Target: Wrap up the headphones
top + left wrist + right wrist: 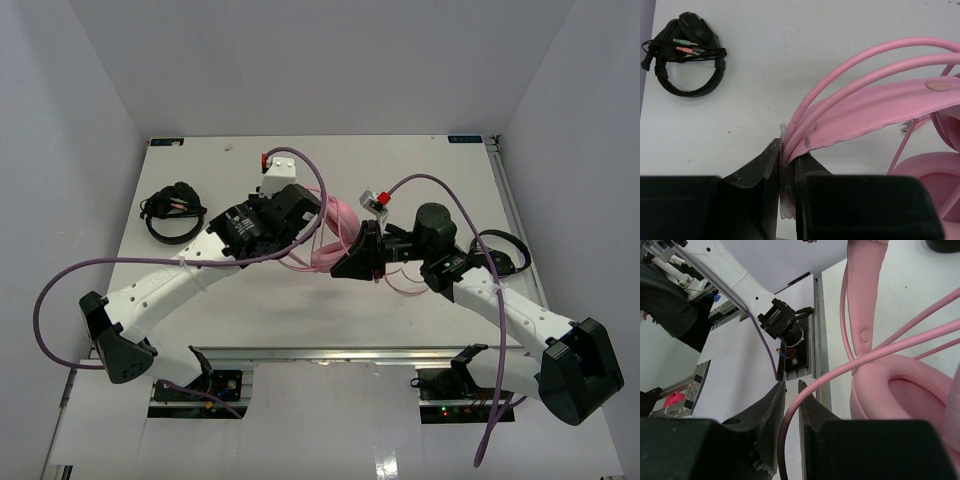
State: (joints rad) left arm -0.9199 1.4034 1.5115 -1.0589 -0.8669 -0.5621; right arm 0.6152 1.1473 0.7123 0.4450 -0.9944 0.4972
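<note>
Pink headphones (335, 240), 1 set, 2 black headsets (175, 212)

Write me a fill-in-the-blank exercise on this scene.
The left gripper is shut on the pink padded over-ear headphones' ____.
Between the right gripper's jaws runs their thin pink ____.
The small headset with bundled cord, lying apart on the white table, is coloured ____.
Missing: headband; cable; black.
</note>
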